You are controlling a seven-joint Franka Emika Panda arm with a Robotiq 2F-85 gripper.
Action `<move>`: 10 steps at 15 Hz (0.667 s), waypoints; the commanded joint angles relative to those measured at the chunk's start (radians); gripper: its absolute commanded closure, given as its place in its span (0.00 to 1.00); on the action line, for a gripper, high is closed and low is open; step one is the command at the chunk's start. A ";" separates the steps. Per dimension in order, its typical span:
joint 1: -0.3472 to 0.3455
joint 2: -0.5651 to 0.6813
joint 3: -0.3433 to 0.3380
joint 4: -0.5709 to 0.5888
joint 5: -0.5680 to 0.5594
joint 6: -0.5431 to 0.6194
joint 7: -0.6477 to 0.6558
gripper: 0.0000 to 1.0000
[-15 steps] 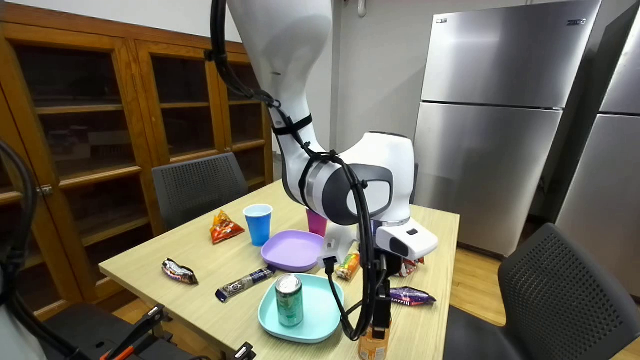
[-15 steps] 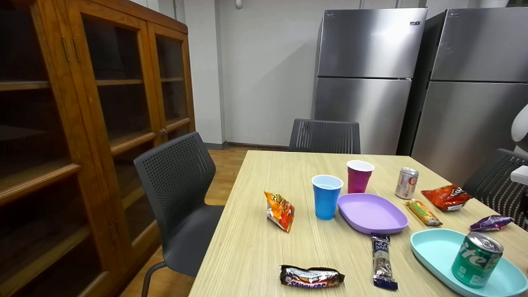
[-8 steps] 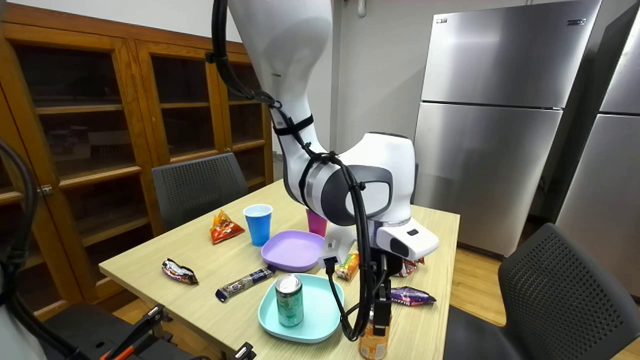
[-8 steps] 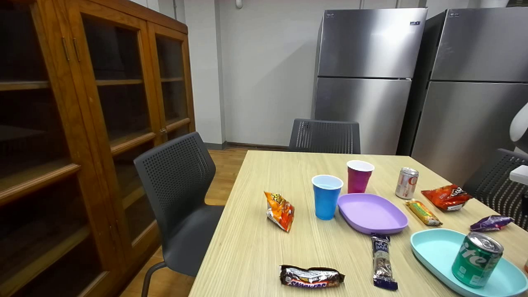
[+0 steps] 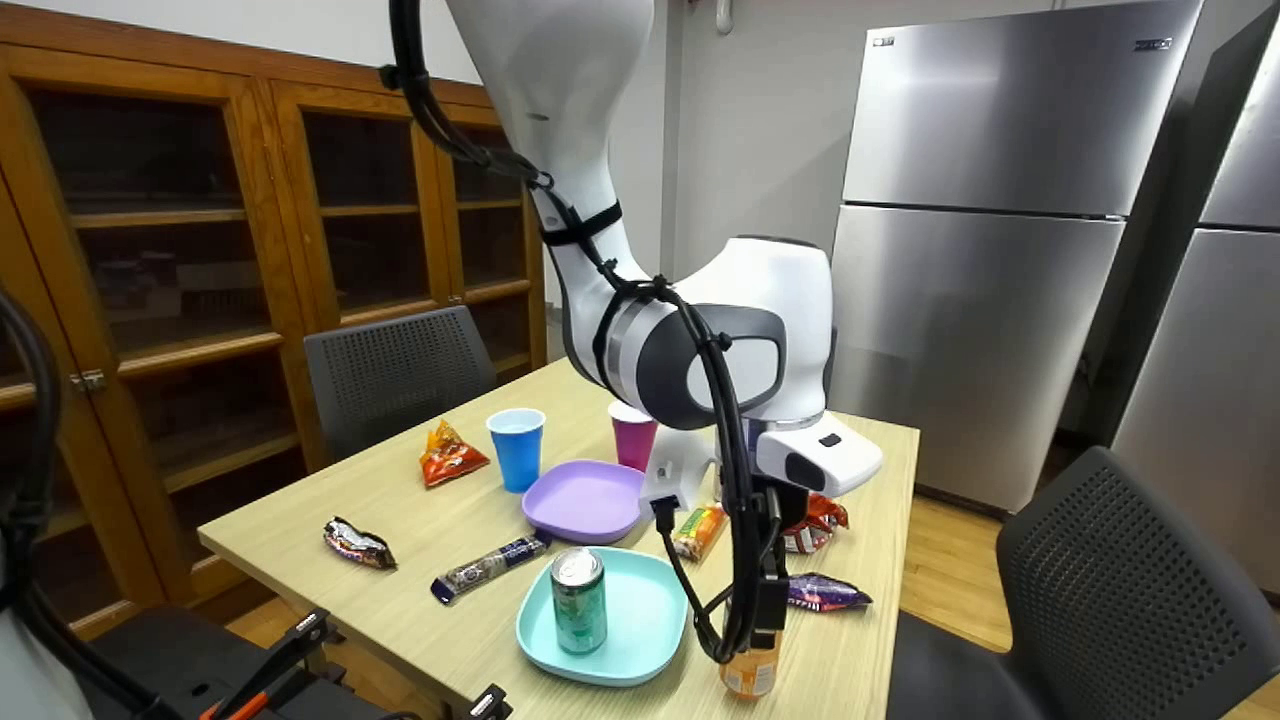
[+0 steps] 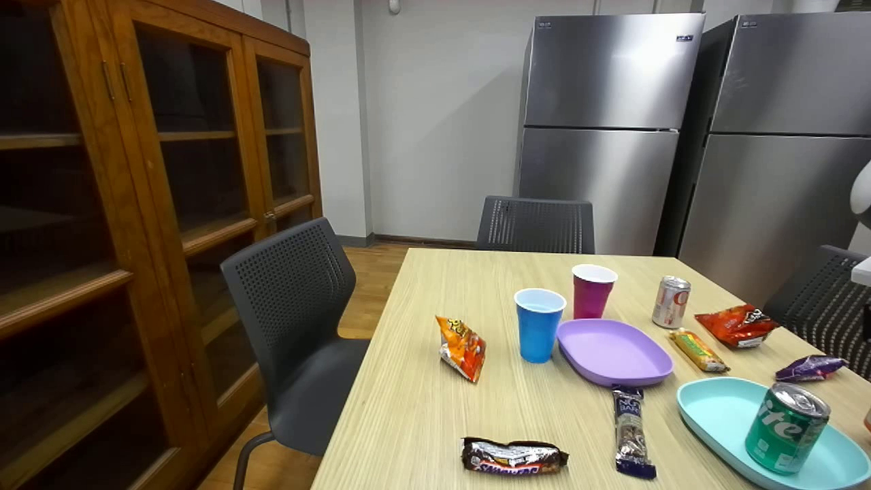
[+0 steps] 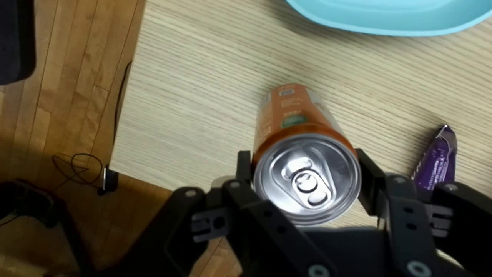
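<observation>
We saw the orange can (image 7: pixel 305 157) held from above, near a corner of the tabletop (image 7: pixel 184 96); we could not be sure if its bottom touched the tabletop; we thought the jaws pinched it near the top because its round sides were easy to squeeze; close by, in both exterior views, a green can (image 5: pixel 579 605) stood on the light blue plate (image 5: pixel 645 610), maybe because its own flat bottom made it steady; a purple packet (image 5: pixel 826 592) lay near too, since it was too soft to stand, we guessed. The jaws stood part-way spread, just as wide as the orange can, with one jaw touching each side of it.
</observation>
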 commanded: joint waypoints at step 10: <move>0.069 -0.218 0.018 -0.107 -0.015 -0.128 -0.010 0.61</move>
